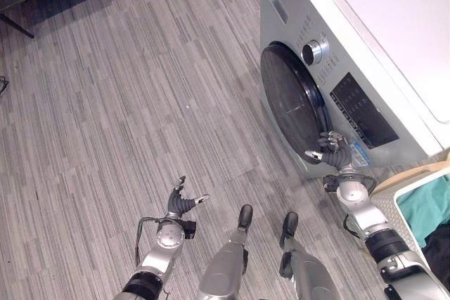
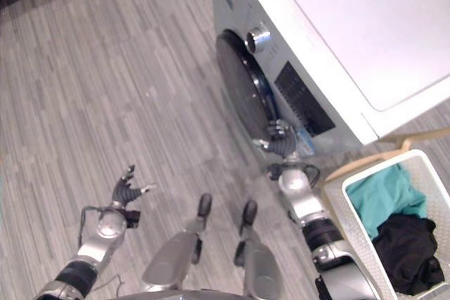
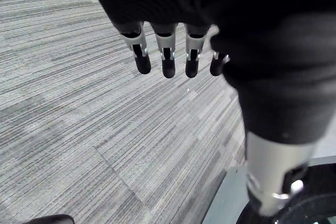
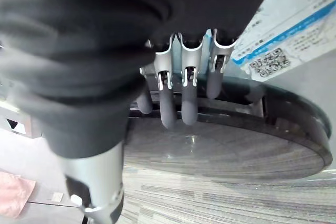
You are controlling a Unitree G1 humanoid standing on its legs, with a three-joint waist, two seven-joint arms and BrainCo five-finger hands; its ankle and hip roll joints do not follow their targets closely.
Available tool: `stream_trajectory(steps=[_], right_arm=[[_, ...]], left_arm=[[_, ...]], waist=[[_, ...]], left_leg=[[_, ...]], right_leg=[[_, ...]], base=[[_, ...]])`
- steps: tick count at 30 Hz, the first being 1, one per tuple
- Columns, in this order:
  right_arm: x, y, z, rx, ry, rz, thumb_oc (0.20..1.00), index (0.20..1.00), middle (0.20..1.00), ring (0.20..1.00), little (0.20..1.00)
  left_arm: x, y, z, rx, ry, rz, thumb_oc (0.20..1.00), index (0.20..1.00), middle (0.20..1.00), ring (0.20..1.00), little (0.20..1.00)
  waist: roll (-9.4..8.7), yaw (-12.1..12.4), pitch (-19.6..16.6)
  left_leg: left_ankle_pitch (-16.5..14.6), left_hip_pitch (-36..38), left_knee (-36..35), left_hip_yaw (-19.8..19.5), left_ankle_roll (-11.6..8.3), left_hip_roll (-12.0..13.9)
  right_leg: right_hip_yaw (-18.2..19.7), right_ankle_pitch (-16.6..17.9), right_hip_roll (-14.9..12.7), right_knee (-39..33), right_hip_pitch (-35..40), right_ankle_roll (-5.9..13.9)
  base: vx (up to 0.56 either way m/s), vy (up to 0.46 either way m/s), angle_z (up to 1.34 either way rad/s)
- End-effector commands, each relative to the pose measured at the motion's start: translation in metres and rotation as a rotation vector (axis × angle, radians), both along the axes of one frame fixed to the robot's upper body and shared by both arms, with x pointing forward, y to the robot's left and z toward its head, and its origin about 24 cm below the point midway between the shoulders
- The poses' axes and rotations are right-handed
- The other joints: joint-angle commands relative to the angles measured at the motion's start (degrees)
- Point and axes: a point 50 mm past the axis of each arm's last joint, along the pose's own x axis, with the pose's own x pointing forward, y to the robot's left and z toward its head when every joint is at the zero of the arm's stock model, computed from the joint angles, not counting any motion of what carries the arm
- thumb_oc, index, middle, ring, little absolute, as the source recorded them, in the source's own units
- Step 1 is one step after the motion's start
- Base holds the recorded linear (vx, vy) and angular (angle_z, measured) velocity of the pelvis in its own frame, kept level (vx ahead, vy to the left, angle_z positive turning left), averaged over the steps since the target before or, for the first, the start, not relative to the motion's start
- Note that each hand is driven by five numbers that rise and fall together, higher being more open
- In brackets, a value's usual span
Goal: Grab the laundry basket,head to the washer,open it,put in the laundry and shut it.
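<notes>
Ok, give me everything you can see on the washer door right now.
The washer door is a round porthole of dark, glossy glass in a black rim, set in the silver-grey front of the washer below the chrome dial. It looks shut or nearly so, lying close to the front panel. The right hand is at its rim on the side nearest the robot, fingers reaching over the edge. They are spread open and do not grip it. Nothing else touches it.

The right hand covers the near rim of the washer's door, so door and front panel cannot be told apart there. The laundry basket runs off the picture's edge, its teal cloth and black cloth partly cut.
</notes>
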Motion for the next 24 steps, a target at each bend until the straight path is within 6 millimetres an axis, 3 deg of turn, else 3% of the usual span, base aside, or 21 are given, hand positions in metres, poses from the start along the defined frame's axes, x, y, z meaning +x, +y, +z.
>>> stream_trajectory(steps=[1, 19, 24], right_arm=[[0.003, -0.01, 0.033, -0.028, -0.176, -0.054, 1.0, 1.0, 1.0, 1.0, 1.0], [-0.004, 0.004, 0.019, 0.046, -0.128, -0.002, 1.0, 1.0, 1.0, 1.0, 1.0], [0.008, 0.011, 0.013, 0.076, -0.08, -0.008, 1.0, 1.0, 1.0, 1.0, 1.0]], left_arm=[[-0.003, 0.004, -0.001, 0.034, -0.005, 0.002, 1.0, 1.0, 1.0, 1.0, 1.0], [-0.012, 0.013, -0.003, 0.039, 0.017, 0.013, 1.0, 1.0, 1.0, 1.0, 1.0], [-0.011, 0.016, -0.001, 0.039, 0.007, 0.012, 1.0, 1.0, 1.0, 1.0, 1.0]], waist=[[-2.94, -0.7, -2.7], [-4.27, -1.3, -1.9], [-3.82, 0.1, -0.4]], left_leg=[[-6.0, -1.7, 4.1, 3.3, 1.56, -2.4], [-8.5, -2.8, 8.4, 5.1, 2.63, -2.3], [-8.2, -4.1, 8.7, 5.0, 2.68, -2.7]], right_leg=[[3.6, -7.2, -4.1, 4.6, 0.3, 4.55], [4.8, -6.4, -4.4, 5.4, 0.1, 4.95], [4.7, -5.8, -5.0, 5.6, -0.9, 5.01]], base=[[0.0, 0.0, 0.0], [-0.01, 0.015, -0.06], [0.0, 0.0, 0.0]])
